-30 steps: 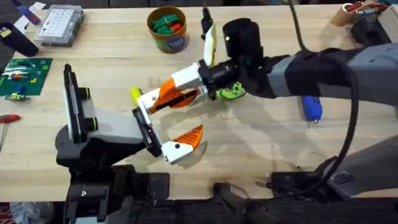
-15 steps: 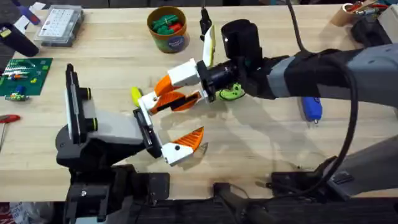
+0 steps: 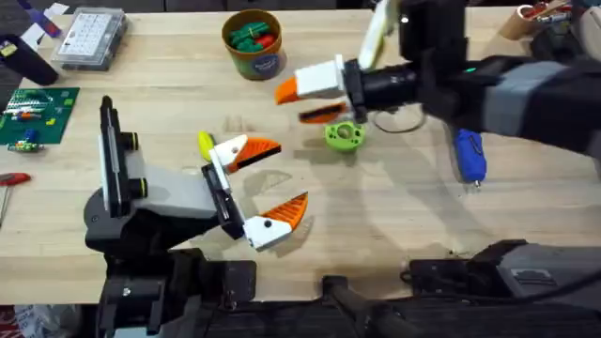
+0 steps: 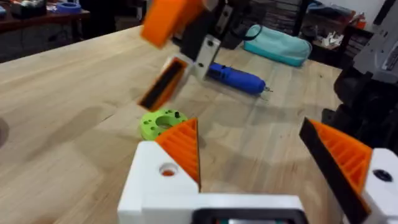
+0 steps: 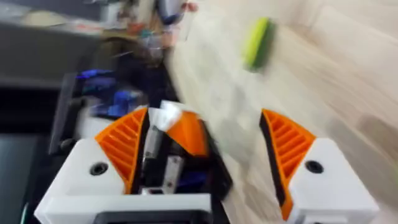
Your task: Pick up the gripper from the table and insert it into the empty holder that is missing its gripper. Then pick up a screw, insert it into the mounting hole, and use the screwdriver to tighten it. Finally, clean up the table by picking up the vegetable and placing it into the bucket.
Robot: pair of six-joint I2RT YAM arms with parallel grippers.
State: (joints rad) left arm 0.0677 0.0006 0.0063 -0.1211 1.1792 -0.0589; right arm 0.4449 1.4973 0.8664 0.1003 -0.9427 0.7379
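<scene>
The orange ribbed gripper piece (image 3: 255, 150) sits in the far holder of my left gripper (image 3: 292, 172), which is open. In the left wrist view that holder's white block has an empty round mounting hole (image 4: 166, 169) beside the orange piece (image 4: 183, 149). My right gripper (image 3: 291, 104) hovers open and empty above the table (image 3: 394, 216), up and to the right of the left gripper. The blue screwdriver (image 3: 470, 156) lies at the right. The bucket (image 3: 252, 42) stands at the back with green and red items inside. A yellow-green item (image 3: 204, 143), possibly the vegetable, lies by the left gripper.
A flat lime-green ring with holes (image 3: 344, 135) lies just under the right gripper. A clear parts box (image 3: 90, 38) and a green circuit board (image 3: 36, 113) sit at the far left. A teal bag (image 4: 277, 45) is on the right end of the table.
My right gripper let go of the orange piece at the left gripper's holder, opened, and pulled back up and to the right. The left arm stayed still.
</scene>
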